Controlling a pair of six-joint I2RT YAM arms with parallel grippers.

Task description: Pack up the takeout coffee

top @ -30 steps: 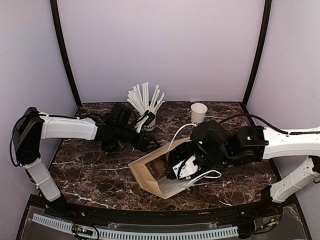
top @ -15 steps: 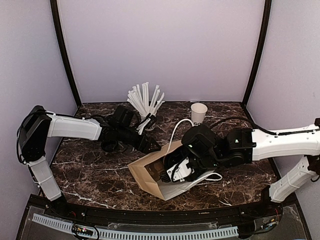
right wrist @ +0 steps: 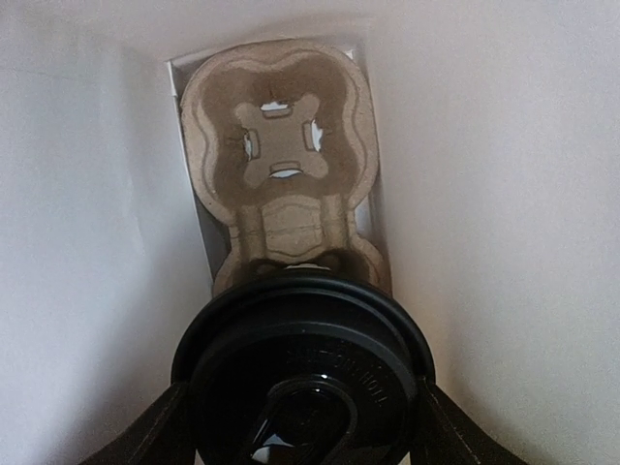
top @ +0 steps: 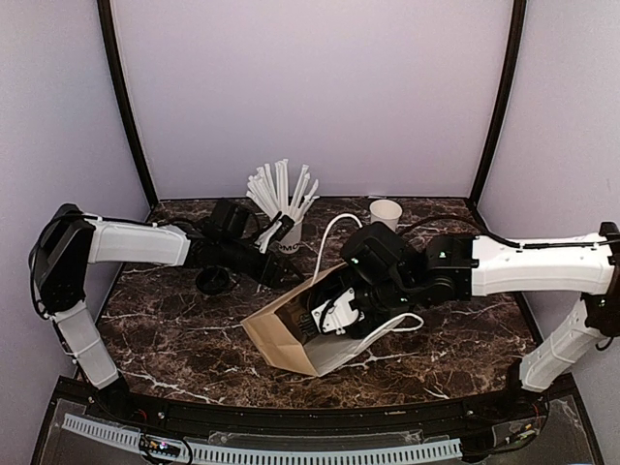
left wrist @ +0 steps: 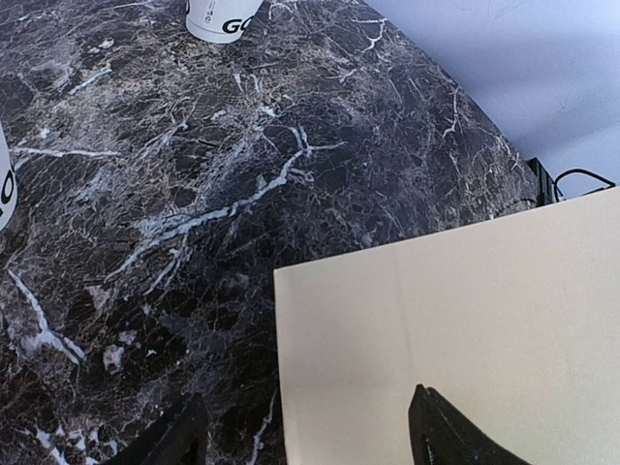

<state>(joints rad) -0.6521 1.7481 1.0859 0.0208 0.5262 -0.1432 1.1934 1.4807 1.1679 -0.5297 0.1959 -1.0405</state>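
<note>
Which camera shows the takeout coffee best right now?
Right wrist: the takeout coffee, its black lid filling the lower frame, sits inside the paper bag before the cup carrier. In the top external view the right tool and bag hide it. Left wrist shows only the bag's outside.

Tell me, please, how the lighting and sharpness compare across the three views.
Top external: even light, sharp throughout. Left wrist: bright, the table crisp. Right wrist: dim inside the bag, the coffee cup dark and soft, the tray clearer.

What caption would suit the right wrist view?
Black-lidded takeout coffee held by the right gripper inside the paper bag, facing a cardboard cup carrier.
</note>
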